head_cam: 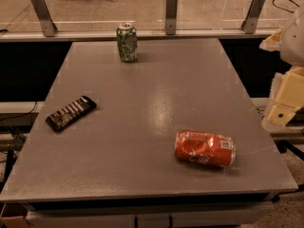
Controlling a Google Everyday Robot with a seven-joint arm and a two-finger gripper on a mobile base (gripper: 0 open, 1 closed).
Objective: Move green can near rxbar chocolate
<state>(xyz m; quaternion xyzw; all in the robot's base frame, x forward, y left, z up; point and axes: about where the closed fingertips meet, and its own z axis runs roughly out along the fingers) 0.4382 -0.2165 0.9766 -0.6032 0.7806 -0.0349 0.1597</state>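
The grey table [156,103] fills most of the view, and every place here is given against it. Off the table's right edge, about level with its middle, hangs the robot's pale arm with the gripper [284,103]. It is above the floor rather than over the tabletop and holds nothing. It is spread wide open.

An orange-red can [205,148] lies on its side on the table's near right part, with its long axis running across the table.

The rxbar chocolate [71,113] lies flat near the table's left edge, about halfway back. Its long axis is diagonal, from near-left to far-right.

The green can [127,42] stands upright just inside the table's far edge, a little left of the middle. It is well apart from the bar.

The coming move turns on one relation. The green can lies farther back than the gripper and well to its left, with most of the table's width between them. The reach will likely run inward and toward the far edge, meeting an upright can from the side. The orange-red can sits nearer and should be out of that path.
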